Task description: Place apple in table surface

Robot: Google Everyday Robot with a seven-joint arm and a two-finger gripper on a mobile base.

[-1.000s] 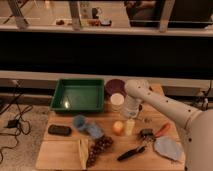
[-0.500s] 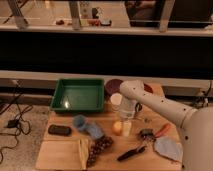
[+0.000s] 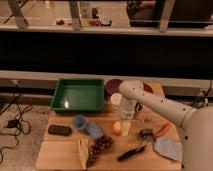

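The apple (image 3: 116,128) is a small yellow-orange fruit on the light tan wooden table surface (image 3: 60,152), near its middle. It rests on the wood. My gripper (image 3: 123,126) points down right next to the apple, on its right side, touching or almost touching it. The white arm reaches in from the right, and its wrist covers part of the white cup (image 3: 115,99) behind.
A green tray (image 3: 79,95) stands at the back left and a dark red plate (image 3: 114,85) behind the cup. A blue cloth (image 3: 88,125), grapes (image 3: 99,147), a black block (image 3: 59,130), a black-handled tool (image 3: 131,152), an orange-handled tool (image 3: 162,131) and a grey cloth (image 3: 168,148) lie around.
The arm's wrist has shifted slightly left and down over the cup. The apple stays at about the same spot beside the gripper.
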